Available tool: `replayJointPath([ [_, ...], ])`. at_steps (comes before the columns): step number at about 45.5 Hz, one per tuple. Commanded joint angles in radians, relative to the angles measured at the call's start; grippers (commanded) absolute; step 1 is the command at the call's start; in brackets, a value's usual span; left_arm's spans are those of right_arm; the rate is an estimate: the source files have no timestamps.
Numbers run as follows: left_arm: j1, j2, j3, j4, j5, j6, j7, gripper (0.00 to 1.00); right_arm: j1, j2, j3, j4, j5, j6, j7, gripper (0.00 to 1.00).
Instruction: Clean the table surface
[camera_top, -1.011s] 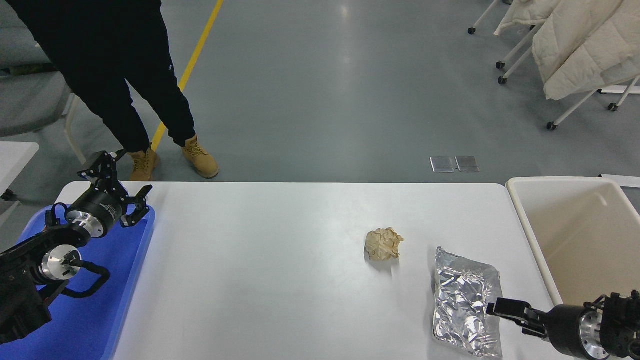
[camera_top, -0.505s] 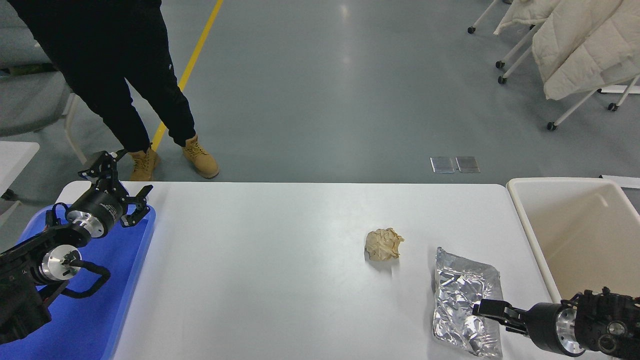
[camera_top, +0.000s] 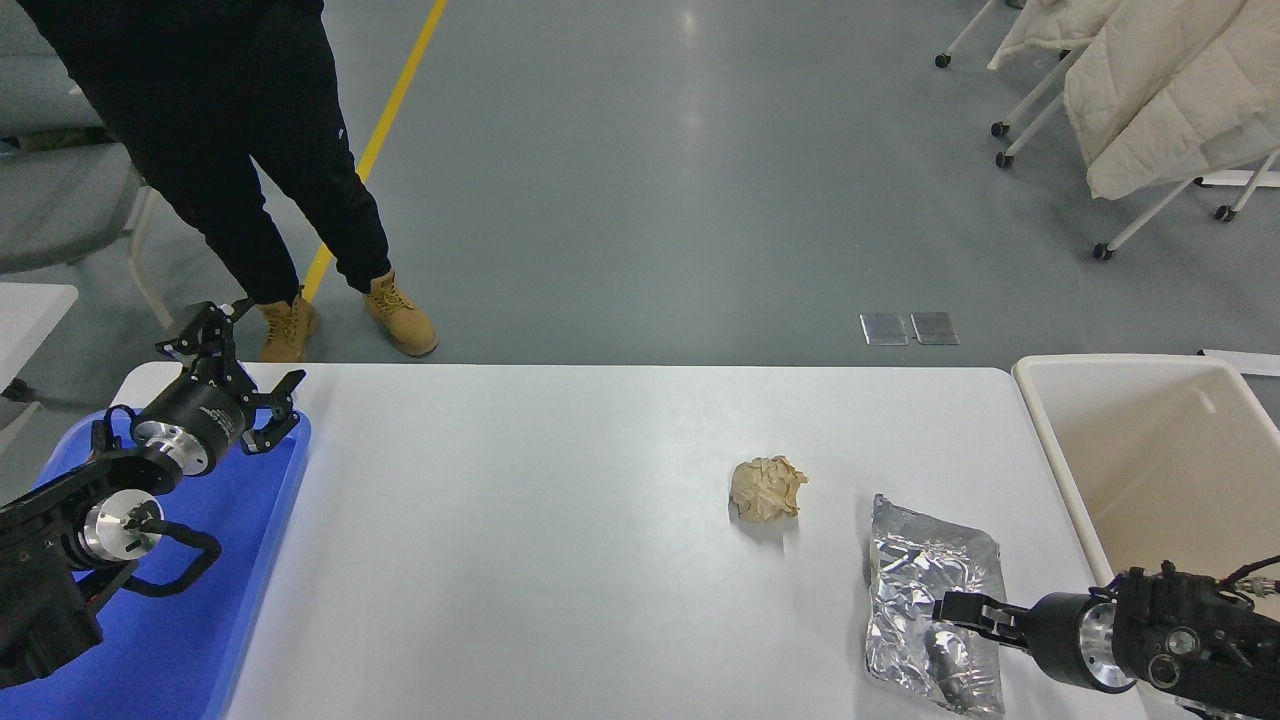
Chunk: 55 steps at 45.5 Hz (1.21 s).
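Observation:
The white table surface (camera_top: 560, 520) fills the lower half of the head view. A crumpled tan paper ball (camera_top: 767, 488) lies on it right of centre. A crinkled silver foil bag (camera_top: 925, 570) lies flat near the front right. My right gripper (camera_top: 945, 628) comes in from the lower right and sits low over the bag's near half, fingers apart, one finger (camera_top: 965, 607) lying across the foil. My left gripper (camera_top: 240, 378) is parked open at the left, above the blue tray's far corner, holding nothing.
A blue plastic tray (camera_top: 200, 640) lies at the table's left end under the left arm. A cream rectangular bin (camera_top: 1060, 480) stands off the table's right edge. A person in black trousers and tan boots (camera_top: 250, 150) stands beyond the far left corner.
My right gripper has moved left and down, from the foil bag's right edge to over the bag. The bag, the paper ball and the left arm have not moved.

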Motion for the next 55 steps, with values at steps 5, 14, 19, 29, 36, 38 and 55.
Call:
replayJointPath([
  [5, 0.000, 0.000, 0.000, 0.000, 0.001, 0.000, 0.000, 1.00, 0.015, -0.044, -0.006, -0.003, -0.013, 0.060, -0.003, 0.00],
  [14, 0.000, 0.000, 0.000, 0.000, 0.000, 0.000, 0.000, 1.00, 0.016, -0.048, 0.005, 0.000, -0.005, 0.059, -0.003, 0.00],
  [19, 0.000, 0.000, 0.000, 0.000, 0.000, 0.000, 0.000, 1.00, 0.021, -0.073, 0.012, 0.017, -0.002, 0.059, -0.003, 0.00],
  [29, 0.000, 0.000, 0.000, 0.000, 0.001, 0.000, 0.000, 1.00, 0.074, -0.192, 0.014, 0.100, -0.002, 0.091, -0.003, 0.00],
  [36, 0.000, 0.000, 0.000, 0.000, 0.000, 0.000, 0.000, 1.00, 0.149, -0.318, 0.029, 0.197, -0.002, 0.158, -0.003, 0.00],
  [38, 0.000, 0.000, 0.000, 0.000, 0.000, 0.000, 0.000, 1.00, 0.183, -0.365, 0.037, 0.230, -0.002, 0.187, -0.003, 0.00],
  [55, 0.000, 0.000, -0.001, 0.000, 0.000, 0.000, 0.000, 1.00, 0.570, -0.780, 0.078, 0.355, -0.001, 0.652, -0.020, 0.00],
])
